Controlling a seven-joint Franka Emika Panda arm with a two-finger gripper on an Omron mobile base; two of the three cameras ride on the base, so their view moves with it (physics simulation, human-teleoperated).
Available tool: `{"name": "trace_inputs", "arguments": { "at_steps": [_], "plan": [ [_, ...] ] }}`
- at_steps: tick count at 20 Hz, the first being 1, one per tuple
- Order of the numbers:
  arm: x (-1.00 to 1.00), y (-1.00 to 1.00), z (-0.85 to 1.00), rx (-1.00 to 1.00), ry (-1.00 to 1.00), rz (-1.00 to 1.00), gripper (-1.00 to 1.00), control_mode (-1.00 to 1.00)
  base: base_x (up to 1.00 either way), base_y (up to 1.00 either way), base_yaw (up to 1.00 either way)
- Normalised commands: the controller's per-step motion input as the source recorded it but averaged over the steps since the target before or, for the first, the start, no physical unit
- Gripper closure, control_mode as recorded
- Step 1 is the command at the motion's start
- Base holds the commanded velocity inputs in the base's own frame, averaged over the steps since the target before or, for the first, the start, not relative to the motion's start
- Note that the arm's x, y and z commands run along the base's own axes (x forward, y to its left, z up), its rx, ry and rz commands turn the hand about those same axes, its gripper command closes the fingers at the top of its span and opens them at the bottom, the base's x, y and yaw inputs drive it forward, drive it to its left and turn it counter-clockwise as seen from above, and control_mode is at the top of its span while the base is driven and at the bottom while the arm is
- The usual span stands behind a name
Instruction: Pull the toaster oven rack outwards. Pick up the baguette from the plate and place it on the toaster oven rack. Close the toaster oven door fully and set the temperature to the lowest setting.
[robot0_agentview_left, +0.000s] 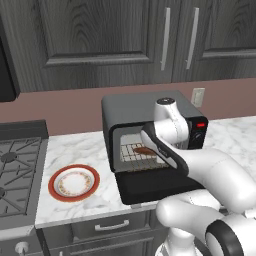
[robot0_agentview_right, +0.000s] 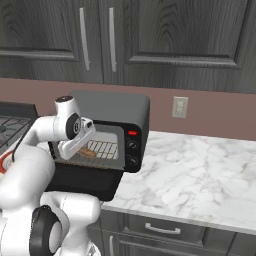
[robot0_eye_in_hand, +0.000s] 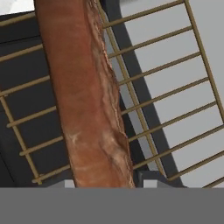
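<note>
The black toaster oven (robot0_agentview_left: 145, 102) stands on the counter with its door (robot0_agentview_left: 155, 186) folded down flat in front. The wire rack (robot0_eye_in_hand: 175, 87) lies in the cavity mouth. My gripper (robot0_eye_in_hand: 107, 183) reaches into the opening just above the rack, shut on the brown baguette (robot0_eye_in_hand: 83, 96), with a fingertip against each side of it. The loaf hangs close over the rack wires (robot0_agentview_left: 131, 152) and shows as a small brown shape (robot0_agentview_right: 89, 152). The white, red-rimmed plate (robot0_agentview_left: 74, 182) sits bare on the counter left of the oven. Dark knobs (robot0_agentview_right: 132, 145) and a red light (robot0_agentview_right: 132, 133) are on the oven's right panel.
A gas stove (robot0_agentview_left: 15, 165) borders the counter at the left. Dark wall cabinets (robot0_agentview_right: 150, 30) hang above, and a wall outlet (robot0_agentview_right: 180, 107) is right of the oven. Marble counter (robot0_agentview_right: 200, 170) stretches to the right. Drawers with silver handles (robot0_agentview_left: 111, 226) run below the counter edge.
</note>
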Motion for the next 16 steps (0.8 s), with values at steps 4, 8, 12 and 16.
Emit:
{"name": "trace_inputs", "arguments": {
  "at_steps": [4, 8, 12, 16],
  "plan": [
    [0.05, 0.0, 0.0, 0.0, 0.0, 0.04, -1.0, -1.0, 0.0, 0.0, 0.0],
    [0.0, 0.0, 0.0, 0.0, 0.0, 0.04, -1.0, -1.0, 0.0, 0.0, 0.0],
    [-0.08, 0.0, 0.11, 0.0, -0.02, 0.02, -1.0, -1.0, 0.0, 0.0, 0.0],
    [-0.62, 0.01, 0.72, 0.0, -0.1, 0.0, -1.0, -1.0, 0.0, 0.0, 0.0]
  ]
}}
